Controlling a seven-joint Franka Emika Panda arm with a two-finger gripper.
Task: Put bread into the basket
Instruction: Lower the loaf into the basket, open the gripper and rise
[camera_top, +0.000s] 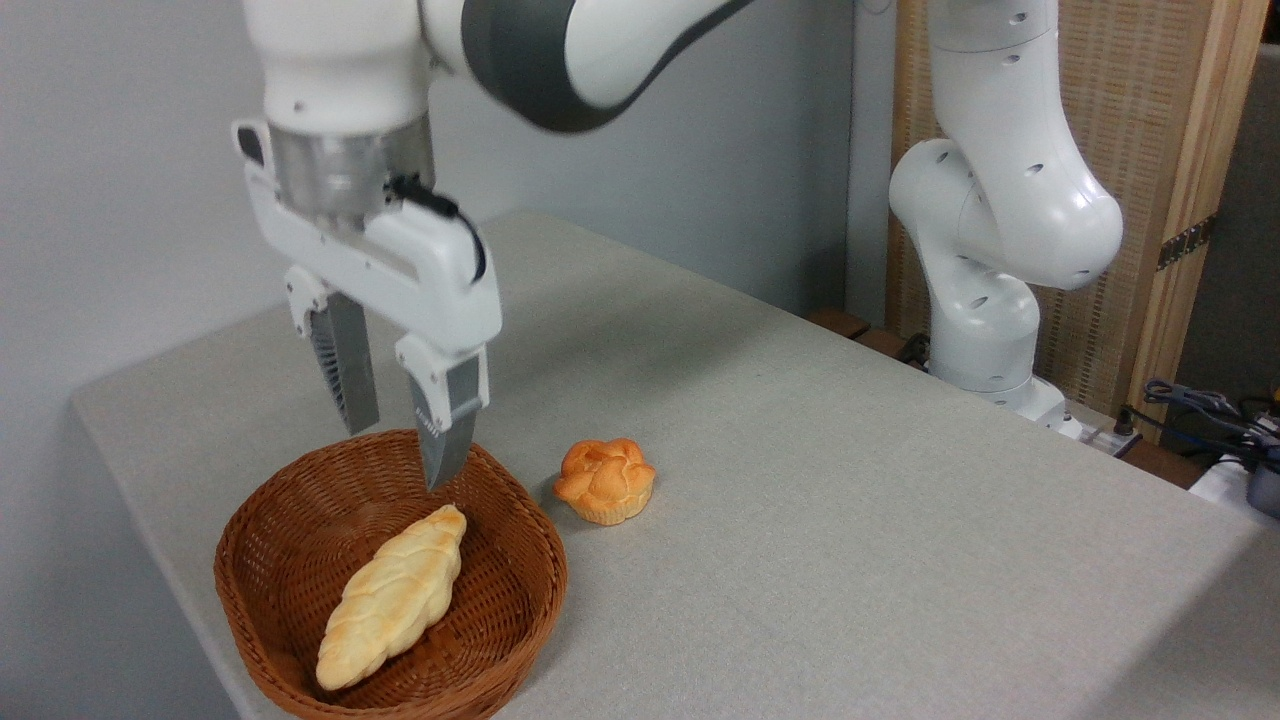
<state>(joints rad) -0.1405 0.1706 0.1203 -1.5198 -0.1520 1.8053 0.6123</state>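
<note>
Bread: the bread (393, 598) is one long, pale yellow loaf with a twisted, braided top and pointy ends. It looks a little brown on top.
Where the bread is: it lies inside the basket (260, 545), slanted, with one end near the front rim and the other end pointing to the far side.
Basket: one round brown woven basket with low sides, at the near left of the table (850, 520). Only the bread is in it.
Bun: one small orange bun (605, 480) shaped like a flower sits on the table just right of the basket, not touching it.
Gripper: the gripper (400, 445) hangs over the far part of the basket. Its two fingers are apart and hold nothing.
</note>
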